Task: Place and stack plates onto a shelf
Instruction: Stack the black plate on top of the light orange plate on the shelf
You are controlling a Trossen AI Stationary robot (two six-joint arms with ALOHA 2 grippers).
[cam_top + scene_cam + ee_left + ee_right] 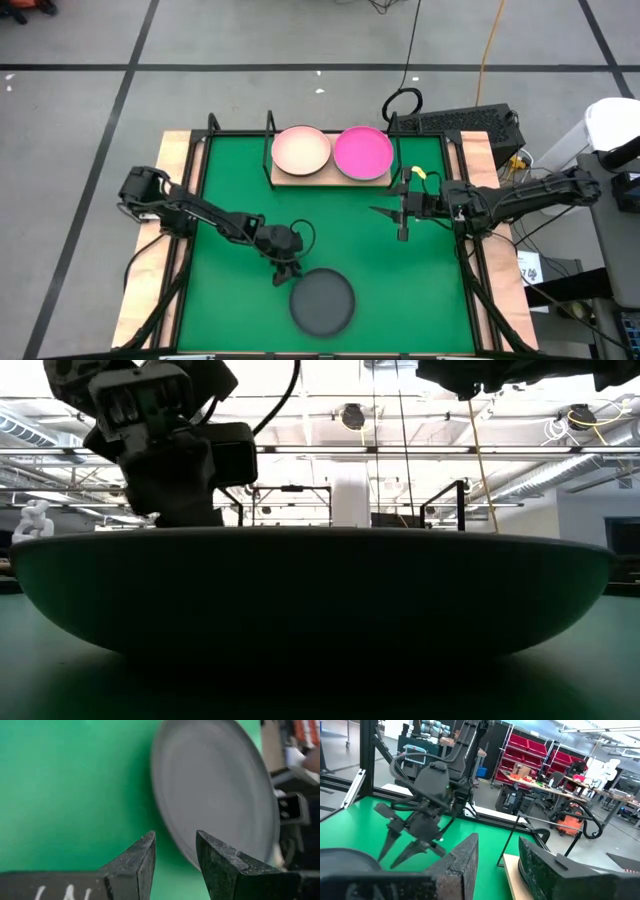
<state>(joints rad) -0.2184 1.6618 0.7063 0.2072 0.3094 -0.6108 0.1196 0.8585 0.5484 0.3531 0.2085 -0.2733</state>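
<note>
Dark plate (322,301) sits flat on the green mat (230,180) near the front edge. Left gripper (285,273) hovers just behind its rim, fingers apart, holding nothing. Right gripper (390,213) waits mid-air beside the shelf (330,179), fingers spread, empty. Salmon plate (301,150) and pink plate (362,152) rest side by side on the shelf.

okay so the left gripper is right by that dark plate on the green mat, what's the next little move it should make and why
Probably ease the left gripper forward and down so its open fingers straddle the near rim of the dark plate. The plate lies flat on the green mat, ungripped, with the fingers just short of its edge, while the shelf holds only the salmon plate and the pink plate.
</note>
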